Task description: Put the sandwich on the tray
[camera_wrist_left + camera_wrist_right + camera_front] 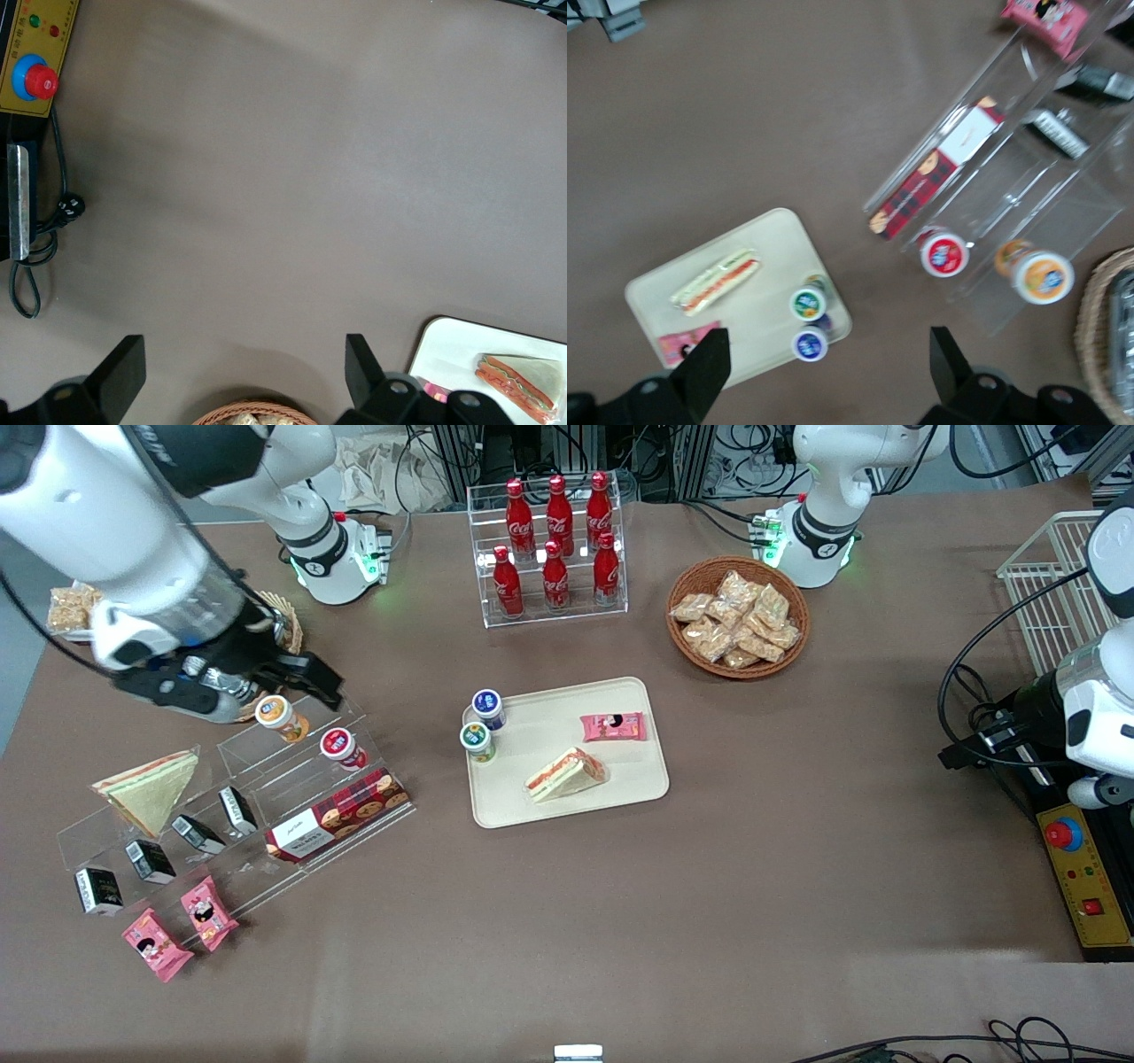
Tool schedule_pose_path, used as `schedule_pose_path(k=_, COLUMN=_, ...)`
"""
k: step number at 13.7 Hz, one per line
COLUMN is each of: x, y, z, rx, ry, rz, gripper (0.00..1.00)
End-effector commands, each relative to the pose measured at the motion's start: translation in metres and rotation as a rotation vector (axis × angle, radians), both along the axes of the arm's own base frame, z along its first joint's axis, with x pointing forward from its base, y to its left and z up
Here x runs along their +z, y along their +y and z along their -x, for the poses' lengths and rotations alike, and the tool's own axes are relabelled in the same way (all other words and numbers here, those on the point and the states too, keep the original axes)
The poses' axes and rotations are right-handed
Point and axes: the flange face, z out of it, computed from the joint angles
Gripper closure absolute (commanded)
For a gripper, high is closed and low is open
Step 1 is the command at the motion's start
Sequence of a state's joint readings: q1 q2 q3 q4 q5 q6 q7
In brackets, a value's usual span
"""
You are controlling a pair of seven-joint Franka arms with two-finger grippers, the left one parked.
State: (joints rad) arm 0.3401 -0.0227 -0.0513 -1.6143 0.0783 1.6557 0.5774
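The sandwich (567, 774), a clear-wrapped wedge with cream bread and red-orange filling, lies on the cream tray (620, 779) in the middle of the table. It also shows in the right wrist view (715, 282) on the tray (757, 257) and in the left wrist view (523, 379). My gripper (306, 677) is open and empty, held high above the table, close to the tray's end with the cups. In the right wrist view my gripper (828, 363) has its fingers spread wide.
On the tray stand two small cups (483, 726) and a pink snack packet (613, 727). A clear shelf (239, 797) holds a greenish-tan wedge (151, 788), cups, a cookie box and small black cartons. A cola bottle rack (554, 549) and a snack basket (737, 615) stand farther back.
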Motion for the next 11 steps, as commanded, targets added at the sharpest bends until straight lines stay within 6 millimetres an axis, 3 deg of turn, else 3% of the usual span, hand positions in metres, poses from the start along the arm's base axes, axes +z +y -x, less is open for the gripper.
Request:
schedule_pose_path(k=1, x=0.01, y=-0.042, z=0.003, rx=0.141, ry=-0.017, rz=0.045, gripper=0.0)
schedule_pose_path(k=4, x=0.005, y=-0.098, z=-0.009, rx=0.248, ry=-0.036, rz=0.067, gripper=0.0)
schedule_pose_path(k=6, x=0.007, y=-0.111, z=-0.013, rx=0.24, ry=-0.057, rz=0.17, gripper=0.0)
schedule_pose_path(k=11, x=0.005, y=-0.133, z=-0.021, rx=0.197, ry=-0.054, rz=0.139, gripper=0.0)
